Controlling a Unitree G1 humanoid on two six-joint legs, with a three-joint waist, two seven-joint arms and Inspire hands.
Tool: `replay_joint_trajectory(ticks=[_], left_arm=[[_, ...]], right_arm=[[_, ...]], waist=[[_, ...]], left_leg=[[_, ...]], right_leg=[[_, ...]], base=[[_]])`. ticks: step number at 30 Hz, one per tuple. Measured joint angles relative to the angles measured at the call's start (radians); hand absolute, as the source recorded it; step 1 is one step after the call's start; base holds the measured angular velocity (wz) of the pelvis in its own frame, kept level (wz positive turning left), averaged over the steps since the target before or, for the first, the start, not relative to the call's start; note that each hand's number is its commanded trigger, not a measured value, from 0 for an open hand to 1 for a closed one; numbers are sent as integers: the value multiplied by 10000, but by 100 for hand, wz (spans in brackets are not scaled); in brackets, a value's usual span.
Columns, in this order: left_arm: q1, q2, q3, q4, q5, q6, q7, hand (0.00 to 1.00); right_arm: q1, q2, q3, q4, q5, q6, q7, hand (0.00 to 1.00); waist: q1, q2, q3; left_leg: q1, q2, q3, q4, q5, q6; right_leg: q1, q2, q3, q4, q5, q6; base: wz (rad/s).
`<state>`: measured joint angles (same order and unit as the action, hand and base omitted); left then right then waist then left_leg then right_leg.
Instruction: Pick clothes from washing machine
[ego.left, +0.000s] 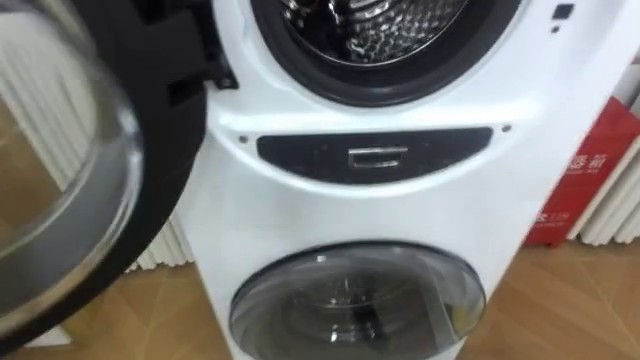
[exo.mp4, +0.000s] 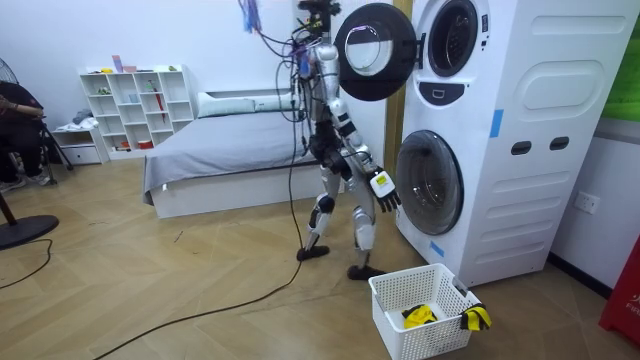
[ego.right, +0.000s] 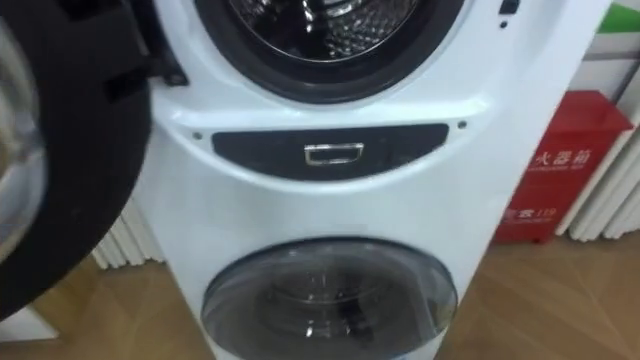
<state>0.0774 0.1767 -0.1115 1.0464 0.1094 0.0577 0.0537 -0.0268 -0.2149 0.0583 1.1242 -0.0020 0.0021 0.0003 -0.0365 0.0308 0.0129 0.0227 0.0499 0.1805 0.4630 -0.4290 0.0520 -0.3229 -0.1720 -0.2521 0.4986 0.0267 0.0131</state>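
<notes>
Fingers of your robot's right hand (exo.mp4: 380, 188) hang loose and straight, holding nothing; the hand sits low at hip height, just in front of the lower door (ego.left: 355, 300) of the stacked white washing machine (ego.left: 400, 210). You see the robot standing upright on the wooden floor, close to the machine and facing it.

From the head camera you look down the machine's front. At the top is the open upper drum (ego.left: 370, 30), bare perforated metal inside a dark ring. Its round upper door (ego.left: 160, 140), black-rimmed with a glass bowl, is swung wide to the robot's left. Below the drum is a dark oval panel (ego.left: 375, 157) with a small silver handle. The lower door is closed, its glass dark. A red box (ego.left: 590, 180) stands on the floor to the machine's right.

In the room view, a white basket (exo.mp4: 390, 325) sits on the floor near the robot's feet, in front of the machine. A yellow piece of clothing (exo.mp4: 421, 315) lies inside it, and a second yellow-and-black piece (exo.mp4: 476, 319) hangs over its right rim. A bed (exo.mp4: 230, 140) stands behind the robot.
</notes>
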Motion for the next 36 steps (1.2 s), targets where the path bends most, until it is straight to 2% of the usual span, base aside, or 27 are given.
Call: replay_joint_trajectory(ticks=[1,2,3,4,5,6,7,8,9,10,11,12,13,16,18,20,22,24,26,31,33,34,36], left_arm=[[20,3,11,42,1,-77,74,0],[28,-11,77,63,31,-201,94,0],[52,-34,146,69,23,-267,103,0],[191,-73,236,64,-3,-411,181,0],[361,-100,364,26,-162,-541,260,0],[450,-108,409,24,-241,-566,269,0],[618,-111,611,24,-394,-590,271,0],[746,-95,1025,109,-425,-597,349,0],[808,-74,1179,146,-454,-598,413,0],[953,-37,1461,176,-644,-603,514,0],[995,-28,1606,239,-833,-612,526,0],[1031,-28,1624,247,-1029,-637,525,0],[1129,-27,1673,260,-1454,-660,518,0],[1382,-37,1690,327,-2049,-658,506,0],[1477,-36,1847,331,-2352,-658,511,0],[1513,-46,2128,336,-2369,-658,512,0],[1487,-59,2398,336,-2369,-659,485,0],[1495,-60,2669,355,-2488,-662,483,0],[1536,-76,2701,359,-3121,-662,462,0],[1511,-89,3142,356,-3588,-661,492,0],[1387,-100,3292,354,-3686,-661,534,0],[1334,-98,3482,343,-3840,-661,557,0],[1240,-57,3654,235,-3964,-668,748,0]], right_arm=[[-1,-12,-1,-16,4,-2,20,0],[35,-6,-1,3,21,-21,37,0],[111,-2,0,17,45,-57,57,0],[226,23,11,153,217,-122,122,0],[243,33,77,319,422,-168,131,0],[255,35,83,377,486,-198,128,0],[204,76,130,369,537,-264,130,0],[104,183,351,334,540,-288,181,0],[112,252,416,346,552,-295,257,0],[257,368,448,355,556,-293,403,0],[404,380,462,348,537,-292,477,0],[429,372,486,347,546,-291,472,0],[433,377,498,347,552,-301,472,0],[436,340,435,371,527,-370,468,0],[447,335,364,391,528,-391,460,0],[451,337,365,389,455,-407,465,0],[456,332,352,338,237,-476,468,0],[462,306,352,331,104,-548,467,0],[519,221,342,333,107,-571,448,0],[572,185,250,315,56,-574,448,0],[576,181,75,250,-19,-573,454,0],[605,164,-79,98,-42,-574,440,0],[744,131,-221,-201,-192,-616,335,0]], waist=[[19,-18,-3],[41,-20,-27],[76,-113,-23],[180,-329,-79],[319,-602,-53],[474,-562,-89],[808,-430,-106],[951,-392,-99],[952,-406,-96],[936,-433,-129],[962,-358,-168],[1011,-474,-185],[1024,-466,-160],[1008,-527,-178],[997,-507,-168],[1041,-426,-123],[1218,-342,-106],[1250,-318,-96],[1231,-197,-32],[1242,-134,-7],[1236,-92,-23],[1241,-18,3],[1198,84,-49]], left_leg=[[-49,184,416,-70,185,-94],[-62,296,755,-182,393,-179],[-3,306,923,-307,500,-216],[221,261,1384,-641,730,-394],[394,103,1551,-787,850,-497],[411,65,1557,-818,878,-534],[338,35,1528,-865,955,-560],[219,-100,1261,-998,1050,-438],[217,-132,1101,-1119,1115,-403],[289,-71,900,-1365,1275,-420],[398,-4,898,-1605,1418,-437],[446,23,924,-1711,1464,-444],[521,76,956,-1901,1555,-463],[633,160,847,-2113,1619,-485],[647,248,726,-2139,1617,-489],[762,232,611,-2220,1622,-509],[761,241,599,-2268,1615,-534],[747,240,543,-2263,1606,-550],[762,221,270,-2254,1605,-552],[735,201,108,-2264,1607,-555],[772,174,73,-2271,1607,-555],[779,157,44,-2274,1607,-555],[831,112,-101,-2285,1607,-554]], right_leg=[[192,-99,-27,1135,-958,-53],[545,-174,48,2014,-1710,-19],[790,-226,79,2394,-2063,-3],[1367,-357,54,2702,-2704,58],[1705,-346,166,2063,-3093,279],[1844,-246,243,1641,-3187,347],[2048,32,274,748,-3188,346],[2090,243,275,204,-3048,92],[2178,347,279,-30,-2927,39],[2442,603,286,-593,-2658,34],[2609,773,288,-1080,-2442,42],[2707,844,310,-1279,-2340,37],[2833,965,323,-1657,-2131,17],[3181,1156,222,-2334,-1837,6],[3331,1218,115,-2564,-1761,16],[3429,1247,19,-2630,-1754,12],[3426,1278,-1,-2661,-1758,8],[3456,1305,-46,-2796,-1758,7],[3594,1292,-229,-2810,-1766,17],[3741,1306,-258,-2985,-1791,21],[3776,1296,-242,-2990,-1796,29],[3849,1288,-246,-2999,-1798,32],[4016,1280,-282,-3133,-1786,60]], base=[[61],[67],[67],[44],[19],[-41],[-85],[-85],[-47],[-5],[0],[-7],[-12],[1],[13],[7],[-2],[4],[17],[8],[6],[9],[20]])
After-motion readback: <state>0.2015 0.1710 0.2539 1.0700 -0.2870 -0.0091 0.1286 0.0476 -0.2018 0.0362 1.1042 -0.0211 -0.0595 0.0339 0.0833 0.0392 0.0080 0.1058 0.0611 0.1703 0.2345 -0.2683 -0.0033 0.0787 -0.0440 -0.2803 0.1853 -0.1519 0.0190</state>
